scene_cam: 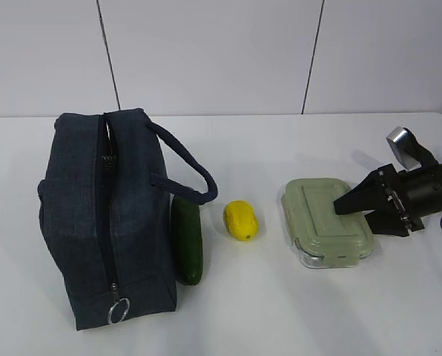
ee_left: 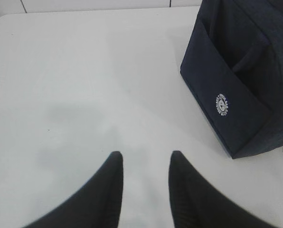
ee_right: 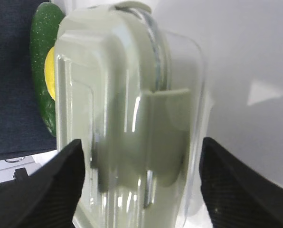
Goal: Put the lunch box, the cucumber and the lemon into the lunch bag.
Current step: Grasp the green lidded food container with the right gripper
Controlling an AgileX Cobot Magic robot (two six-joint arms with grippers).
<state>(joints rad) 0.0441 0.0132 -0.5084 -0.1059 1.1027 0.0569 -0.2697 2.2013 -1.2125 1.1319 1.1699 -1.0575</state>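
Note:
The lunch box (scene_cam: 321,222), clear with a sage-green lid, lies flat on the white table at the right. My right gripper (scene_cam: 351,211) is open, with one jaw on each side of the box's right end; in the right wrist view the box (ee_right: 127,95) fills the gap of the gripper (ee_right: 141,142). The yellow lemon (scene_cam: 240,220) and the dark green cucumber (scene_cam: 187,241) lie between the box and the navy lunch bag (scene_cam: 106,222). My left gripper (ee_left: 144,154) is open and empty over bare table, left of the bag (ee_left: 236,85).
The bag's zipper runs along its top with the metal ring pull (scene_cam: 119,310) at the near end. A loop handle (scene_cam: 191,174) hangs over the cucumber. Behind the table is a white panelled wall (scene_cam: 221,52).

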